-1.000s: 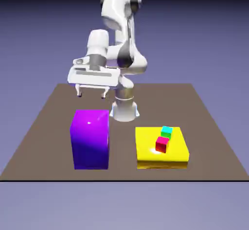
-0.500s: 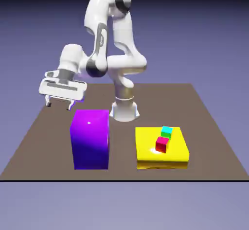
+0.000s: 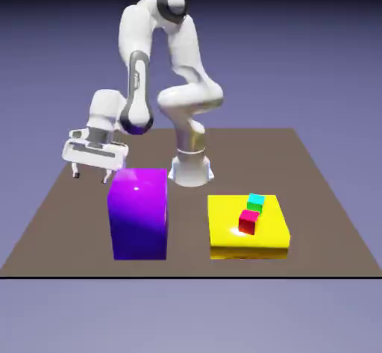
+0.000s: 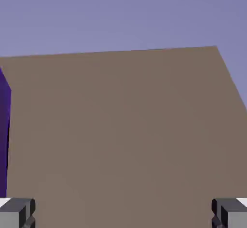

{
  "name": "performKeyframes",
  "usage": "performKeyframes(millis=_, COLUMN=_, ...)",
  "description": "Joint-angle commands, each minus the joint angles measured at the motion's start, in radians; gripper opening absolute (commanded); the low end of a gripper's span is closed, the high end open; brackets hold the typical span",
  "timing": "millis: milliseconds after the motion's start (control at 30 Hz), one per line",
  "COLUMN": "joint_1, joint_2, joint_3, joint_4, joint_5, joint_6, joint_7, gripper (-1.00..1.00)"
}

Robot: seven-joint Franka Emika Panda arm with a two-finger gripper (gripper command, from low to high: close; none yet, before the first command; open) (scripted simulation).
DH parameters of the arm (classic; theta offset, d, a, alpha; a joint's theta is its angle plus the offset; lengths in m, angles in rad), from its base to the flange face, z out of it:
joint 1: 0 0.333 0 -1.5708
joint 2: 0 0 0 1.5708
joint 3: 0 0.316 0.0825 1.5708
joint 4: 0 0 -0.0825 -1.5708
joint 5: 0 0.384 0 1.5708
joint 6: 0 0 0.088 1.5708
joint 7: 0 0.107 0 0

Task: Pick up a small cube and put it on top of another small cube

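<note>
The robot arm [image 3: 160, 83] has a smooth, glossy white shell that looks like moulded plastic, with darker grey, satin bands at its joints. Its gripper [image 3: 90, 172] is the same shiny white, ending in small matt grey fingertips [image 4: 17, 211] with a flat, dull finish. The table [image 3: 321, 195] is a plain matt brown surface, even and without grain or shine. The large purple block [image 3: 138, 213] is smooth and glossy, with a bright highlight on its top. The yellow slab [image 3: 224, 232] is also smooth and shiny, reflecting light near the red cube [image 3: 248, 222]. The red cube and the green-and-cyan [image 3: 256, 198] cube look smooth and plastic-like.
</note>
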Motion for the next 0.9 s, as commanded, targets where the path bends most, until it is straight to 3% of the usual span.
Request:
performKeyframes(millis=0, joint_1=0.036, joint_2=-0.009, joint_3=-0.036, joint_4=-0.016, joint_5=0.005, joint_6=0.010, joint_7=-0.016, gripper=0.00)
performKeyframes(millis=167, joint_1=0.215, joint_2=-0.053, joint_3=-0.217, joint_4=-0.097, joint_5=0.027, joint_6=0.058, joint_7=-0.095, gripper=0.00)
performKeyframes(millis=267, joint_1=0.220, joint_2=-0.077, joint_3=-0.255, joint_4=-0.114, joint_5=0.020, joint_6=0.094, joint_7=-0.082, gripper=0.00)
performKeyframes(millis=733, joint_1=0.720, joint_2=-0.350, joint_3=-0.734, joint_4=0.026, joint_5=0.083, joint_6=0.334, joint_7=-0.229, gripper=0.00)
performKeyframes(millis=767, joint_1=0.720, joint_2=-0.350, joint_3=-0.734, joint_4=0.026, joint_5=0.083, joint_6=0.334, joint_7=-0.229, gripper=-1.00)
performKeyframes(millis=867, joint_1=0.648, joint_2=-0.310, joint_3=-0.665, joint_4=0.006, joint_5=0.074, joint_6=0.299, joint_7=-0.207, gripper=-1.00)
